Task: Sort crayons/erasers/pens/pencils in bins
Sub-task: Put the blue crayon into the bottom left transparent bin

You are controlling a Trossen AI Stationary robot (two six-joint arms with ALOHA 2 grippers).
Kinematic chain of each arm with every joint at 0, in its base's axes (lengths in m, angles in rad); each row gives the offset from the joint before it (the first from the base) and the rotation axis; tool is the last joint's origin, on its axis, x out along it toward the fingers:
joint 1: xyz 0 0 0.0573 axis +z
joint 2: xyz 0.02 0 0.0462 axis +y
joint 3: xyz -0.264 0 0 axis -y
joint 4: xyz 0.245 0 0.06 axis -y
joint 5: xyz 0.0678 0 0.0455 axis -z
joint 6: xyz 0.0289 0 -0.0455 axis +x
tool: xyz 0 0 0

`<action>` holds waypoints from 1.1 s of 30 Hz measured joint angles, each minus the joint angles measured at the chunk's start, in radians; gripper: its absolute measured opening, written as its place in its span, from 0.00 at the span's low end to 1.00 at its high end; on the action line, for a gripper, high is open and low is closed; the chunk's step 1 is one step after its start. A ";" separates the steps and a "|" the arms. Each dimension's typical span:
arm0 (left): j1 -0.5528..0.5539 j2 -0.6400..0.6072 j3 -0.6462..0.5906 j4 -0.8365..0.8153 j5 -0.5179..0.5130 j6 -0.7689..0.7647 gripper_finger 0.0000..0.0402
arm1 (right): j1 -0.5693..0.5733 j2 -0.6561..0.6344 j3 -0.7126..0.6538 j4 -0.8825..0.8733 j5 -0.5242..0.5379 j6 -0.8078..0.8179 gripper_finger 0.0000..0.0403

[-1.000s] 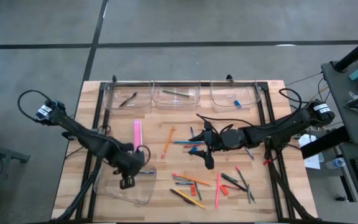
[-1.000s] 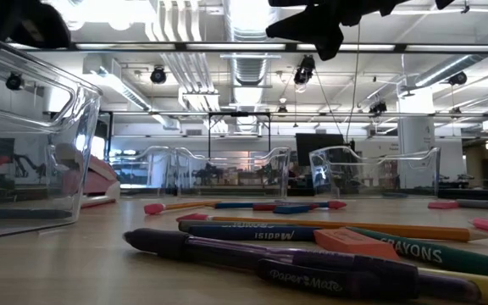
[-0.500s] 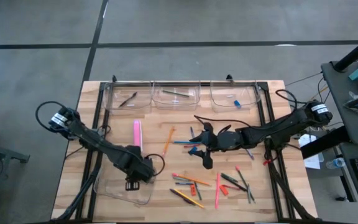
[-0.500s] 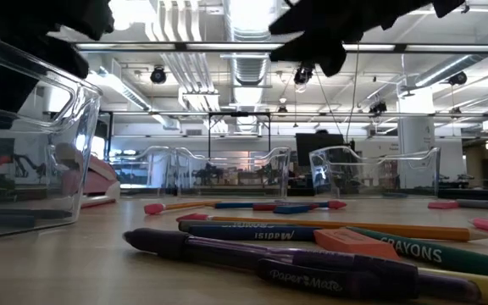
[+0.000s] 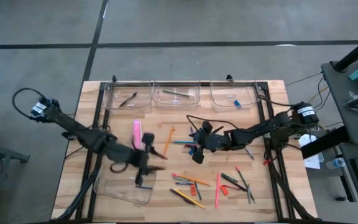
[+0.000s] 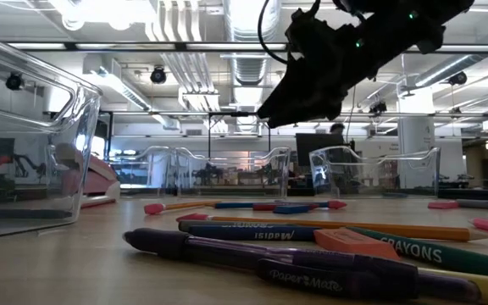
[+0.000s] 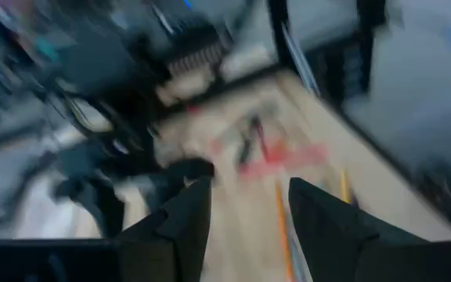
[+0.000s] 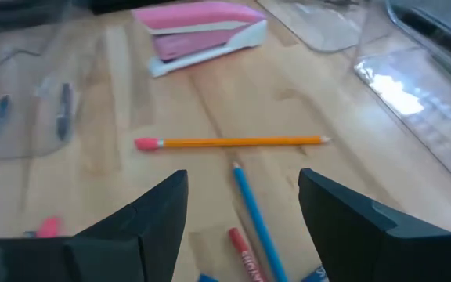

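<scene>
Nearby, green crayon [image 6: 413, 248] marked "CRAYONS", dark pen [image 6: 312, 273] "Paper Mate", right end effector [image 8: 241, 215] spread apart

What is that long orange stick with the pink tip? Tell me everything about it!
It is an orange pencil, long and thin, with a pink eraser at one end and a sharpened point at the other. It lies flat on the wooden table, out in the open and not in any bin. Nothing touches it. A blue pencil lies close by, with a small gap between them, and a pink stapler sits farther off. The right gripper is above it with open jaws, holding nothing.
</scene>
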 joint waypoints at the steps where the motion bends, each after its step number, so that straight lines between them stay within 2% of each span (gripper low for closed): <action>1: 0.023 -0.027 -0.046 0.076 -0.003 -0.012 0.40 | -0.003 -0.001 0.000 0.003 -0.018 0.016 0.57; 6: 0.183 -0.100 -0.273 0.372 0.016 -0.131 0.40 | -0.010 -0.013 -0.010 0.001 -0.047 0.030 0.57; 9: 0.271 -0.129 -0.353 0.528 0.085 -0.215 0.40 | -0.039 -0.016 -0.030 0.002 -0.038 0.064 0.57; 12: 0.322 -0.128 -0.400 0.635 0.108 -0.253 0.40 | -0.081 -0.007 -0.050 0.003 -0.028 0.134 0.57; 24: 0.352 -0.127 -0.392 0.663 0.112 -0.255 0.40 | -0.215 0.122 -0.055 0.006 -0.028 0.218 0.57; 33: 0.357 -0.130 -0.392 0.653 0.079 -0.171 0.40 | -0.285 0.171 -0.055 0.007 -0.028 0.270 0.57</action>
